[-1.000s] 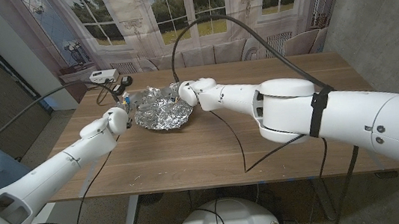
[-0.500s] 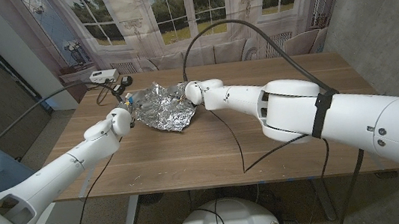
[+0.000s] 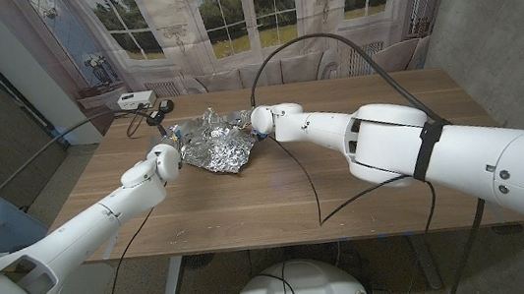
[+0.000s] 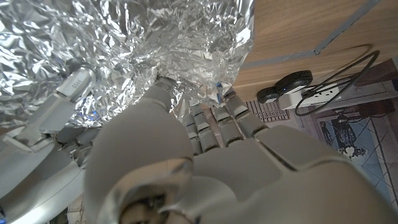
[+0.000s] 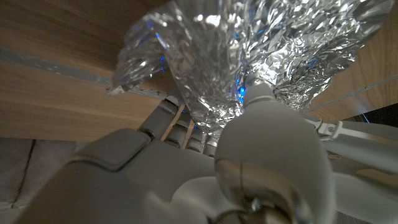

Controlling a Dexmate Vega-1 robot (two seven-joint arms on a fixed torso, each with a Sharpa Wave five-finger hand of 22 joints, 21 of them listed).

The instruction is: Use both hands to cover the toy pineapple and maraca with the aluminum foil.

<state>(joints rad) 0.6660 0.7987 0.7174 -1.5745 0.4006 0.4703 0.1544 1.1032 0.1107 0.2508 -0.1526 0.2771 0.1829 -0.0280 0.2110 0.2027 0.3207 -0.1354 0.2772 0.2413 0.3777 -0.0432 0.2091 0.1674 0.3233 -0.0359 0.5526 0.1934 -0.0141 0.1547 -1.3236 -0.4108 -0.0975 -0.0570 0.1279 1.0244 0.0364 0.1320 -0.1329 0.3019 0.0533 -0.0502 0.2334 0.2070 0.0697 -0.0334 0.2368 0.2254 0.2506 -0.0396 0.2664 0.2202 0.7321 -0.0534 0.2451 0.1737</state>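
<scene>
Foil (image 3: 216,141) sits far-centre on the table (image 3: 277,195), a crumpled mound with its long axis running left-right. Left hand (image 3: 166,162) is closing on the foil's left edge. Right hand (image 3: 262,120) grips the right edge. Pineapple and maraca can't be made out under the foil.

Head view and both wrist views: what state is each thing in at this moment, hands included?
aluminum foil: crumpled, mounded on the table, gripped at the right side.
left hand: closing on the foil's edge.
right hand: grips the foil's other side.
toy pineapple, maraca: hidden, presumably under the foil; cannot confirm.
power strip: on the table's far corner, cable plugged in.
</scene>
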